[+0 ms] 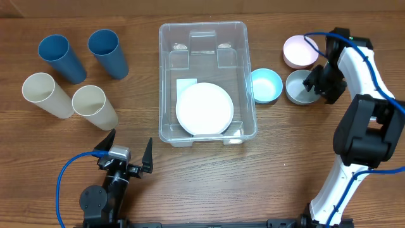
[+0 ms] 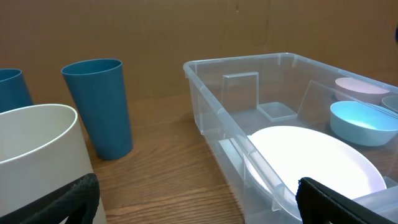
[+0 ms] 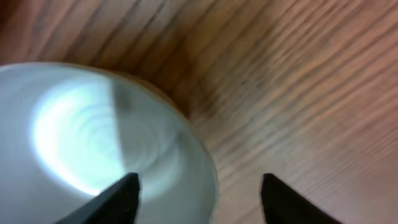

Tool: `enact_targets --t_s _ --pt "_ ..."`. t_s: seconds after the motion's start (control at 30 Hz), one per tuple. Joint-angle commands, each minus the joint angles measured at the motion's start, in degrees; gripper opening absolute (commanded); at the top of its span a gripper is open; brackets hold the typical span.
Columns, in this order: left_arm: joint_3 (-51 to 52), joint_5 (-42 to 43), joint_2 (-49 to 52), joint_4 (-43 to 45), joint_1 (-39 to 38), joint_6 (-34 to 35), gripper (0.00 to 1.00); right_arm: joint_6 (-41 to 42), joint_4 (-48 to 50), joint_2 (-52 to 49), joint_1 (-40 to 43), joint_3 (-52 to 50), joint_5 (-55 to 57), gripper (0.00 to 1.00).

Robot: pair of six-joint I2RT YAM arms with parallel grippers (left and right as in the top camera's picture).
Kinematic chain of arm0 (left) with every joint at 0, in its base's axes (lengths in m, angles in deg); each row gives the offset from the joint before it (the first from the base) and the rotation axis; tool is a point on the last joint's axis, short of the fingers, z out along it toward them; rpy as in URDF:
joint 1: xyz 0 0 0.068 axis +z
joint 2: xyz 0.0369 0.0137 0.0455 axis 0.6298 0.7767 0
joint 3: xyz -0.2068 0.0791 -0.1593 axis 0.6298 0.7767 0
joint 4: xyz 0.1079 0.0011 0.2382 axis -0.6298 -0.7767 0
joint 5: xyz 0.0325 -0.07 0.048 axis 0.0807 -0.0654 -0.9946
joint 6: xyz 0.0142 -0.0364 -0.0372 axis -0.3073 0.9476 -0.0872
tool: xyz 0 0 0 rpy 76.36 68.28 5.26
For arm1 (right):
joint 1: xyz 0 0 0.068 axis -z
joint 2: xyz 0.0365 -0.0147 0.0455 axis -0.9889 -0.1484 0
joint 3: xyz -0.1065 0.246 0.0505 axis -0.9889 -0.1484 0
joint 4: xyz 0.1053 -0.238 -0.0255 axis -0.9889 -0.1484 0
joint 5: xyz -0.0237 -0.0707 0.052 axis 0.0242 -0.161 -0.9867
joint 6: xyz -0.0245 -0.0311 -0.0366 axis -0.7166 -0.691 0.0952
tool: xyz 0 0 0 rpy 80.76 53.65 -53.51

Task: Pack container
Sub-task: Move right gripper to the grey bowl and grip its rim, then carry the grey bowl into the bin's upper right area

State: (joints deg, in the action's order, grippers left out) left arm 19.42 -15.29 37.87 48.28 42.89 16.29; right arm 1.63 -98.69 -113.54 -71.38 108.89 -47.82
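Note:
The large clear container [image 1: 168, 76] sits at the table's middle with a white plate [image 1: 204, 108] lying inside; both also show in the left wrist view, container [image 2: 211, 106] and plate [image 2: 323, 155]. Right of it stand a light blue bowl [image 1: 266, 85], a grey bowl [image 1: 296, 88] and a pink bowl [image 1: 299, 51]. My right gripper [image 1: 314, 84] is open, its fingers straddling the grey bowl's [image 3: 93, 137] right rim [image 3: 198, 193]. My left gripper [image 1: 130, 152] is open and empty near the front edge, left of the container.
Two blue cups [image 1: 60, 57] [image 1: 107, 52] and two cream cups [image 1: 45, 95] [image 1: 93, 106] stand at the left. In the left wrist view a cream cup [image 2: 37, 162] is close by the left finger and a blue cup [image 2: 99, 106] stands behind it.

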Motion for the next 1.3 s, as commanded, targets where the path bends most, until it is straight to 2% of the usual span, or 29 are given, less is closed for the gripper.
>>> enact_targets --t_s 0.0,0.03,0.1,0.17,0.37,0.47,0.63,0.8,0.9,1.0,1.17,1.27 --pt "0.2 0.0 -0.4 0.0 0.4 0.7 1.00 0.3 2.4 0.8 -0.2 -2.6 0.2 0.43" --pt "0.2 0.0 -0.4 0.0 0.4 0.7 1.00 0.3 2.7 0.8 -0.2 -2.6 0.2 0.37" --pt "0.2 0.0 -0.4 0.0 0.4 0.7 1.00 0.3 2.9 0.8 -0.1 -2.6 0.2 0.18" --pt "0.2 0.0 -0.4 0.0 0.4 0.8 1.00 0.3 2.9 0.8 0.0 -2.6 0.2 0.04" --pt "0.2 0.0 -0.4 0.0 0.4 0.8 1.00 0.3 1.9 0.8 0.0 -2.2 0.2 0.04" --pt "0.2 0.0 -0.4 0.0 0.4 0.7 1.00 0.3 -1.7 1.4 0.1 1.5 0.2 0.04" --pt "0.2 0.0 -0.4 0.0 0.4 0.7 1.00 0.0 -7.1 8.0 -0.2 10.4 0.2 0.04" --pt "0.2 0.0 -0.4 0.0 0.4 0.7 1.00 -1.9 -7.6 16.8 -2.1 13.3 -1.2 0.04" --pt "0.2 0.0 -0.4 0.0 0.4 0.7 1.00 -6.2 -4.7 22.2 -6.9 13.4 -5.6 0.04" --pt "0.2 0.0 -0.4 0.0 0.4 0.7 1.00 -7.8 0.4 25.4 -17.1 13.4 -5.0 0.04" --pt "0.2 0.0 -0.4 0.0 0.4 0.7 1.00 -8.0 10.1 23.7 -33.6 13.3 6.8 0.04" --pt "0.2 0.0 -0.4 0.0 0.4 0.7 1.00 -8.0 14.1 21.1 -37.6 13.3 10.4 0.04"
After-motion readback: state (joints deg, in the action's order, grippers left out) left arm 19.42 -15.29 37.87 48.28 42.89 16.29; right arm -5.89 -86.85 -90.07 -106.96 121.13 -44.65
